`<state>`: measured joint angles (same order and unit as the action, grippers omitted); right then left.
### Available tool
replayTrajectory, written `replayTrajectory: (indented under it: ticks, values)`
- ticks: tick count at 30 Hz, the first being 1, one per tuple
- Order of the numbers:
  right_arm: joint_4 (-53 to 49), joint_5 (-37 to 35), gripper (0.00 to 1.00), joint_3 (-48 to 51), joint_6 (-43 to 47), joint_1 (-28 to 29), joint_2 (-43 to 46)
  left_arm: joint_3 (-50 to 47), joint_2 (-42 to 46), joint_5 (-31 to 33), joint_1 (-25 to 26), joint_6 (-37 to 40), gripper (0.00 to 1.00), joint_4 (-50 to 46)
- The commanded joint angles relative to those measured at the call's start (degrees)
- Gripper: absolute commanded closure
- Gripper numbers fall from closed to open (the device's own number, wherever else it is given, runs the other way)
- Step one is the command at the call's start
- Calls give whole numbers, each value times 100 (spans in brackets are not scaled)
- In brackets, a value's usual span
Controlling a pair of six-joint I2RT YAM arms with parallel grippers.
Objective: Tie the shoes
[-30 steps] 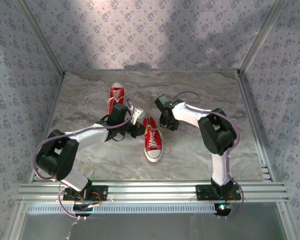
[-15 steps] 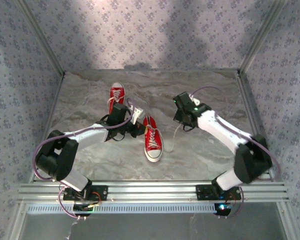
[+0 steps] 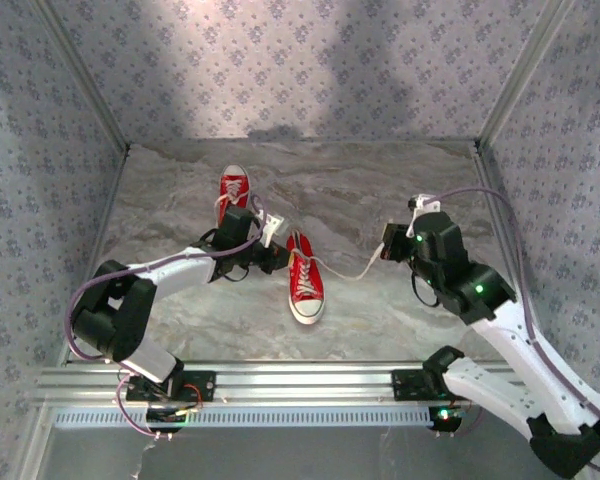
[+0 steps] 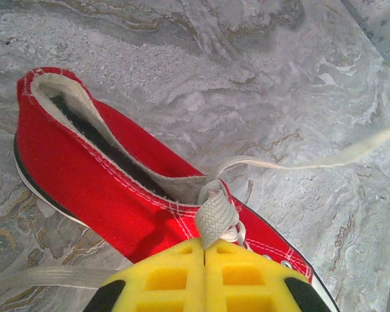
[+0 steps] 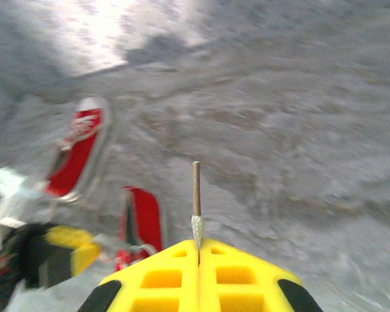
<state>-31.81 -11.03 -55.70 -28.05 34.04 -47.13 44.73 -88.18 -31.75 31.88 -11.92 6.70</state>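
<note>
Two red shoes with white laces lie on the marble table: the near shoe [image 3: 306, 282] [image 4: 84, 175] [image 5: 143, 221] points toward me, and the far shoe [image 3: 234, 187] [image 5: 78, 153] lies behind it. At the near shoe's opening, my left gripper [image 3: 276, 256] [image 4: 205, 246] is shut on a loop of lace [image 4: 214, 218]. Off to the right, my right gripper [image 3: 388, 250] [image 5: 197, 247] is shut on the lace's end, the brown tip [image 5: 196, 185] sticking up past the fingers. That lace strand [image 3: 352, 270] [image 4: 325, 158] hangs slack from the shoe to the right gripper.
Patterned walls with metal frame posts [image 3: 505, 95] enclose the table on three sides. A metal rail [image 3: 300, 380] runs along the near edge. Another loose lace [image 4: 39, 276] trails left of the near shoe.
My right arm has swung away to the right from the near shoe, shut on the lace end, and drawn that strand out. The left arm has stayed put.
</note>
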Motion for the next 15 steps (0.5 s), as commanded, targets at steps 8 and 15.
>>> replayTrajectory:
  ticks: [8, 15]
  values:
    - [2733, 1572, 100, 129, 2395, 1493, -1625, 356, -196, -113, -72, -878, 100, 256]
    - [3592, 1584, 100, -333, 3926, 2664, -3006, 438, -287, -187, -95, -1084, 100, 218]
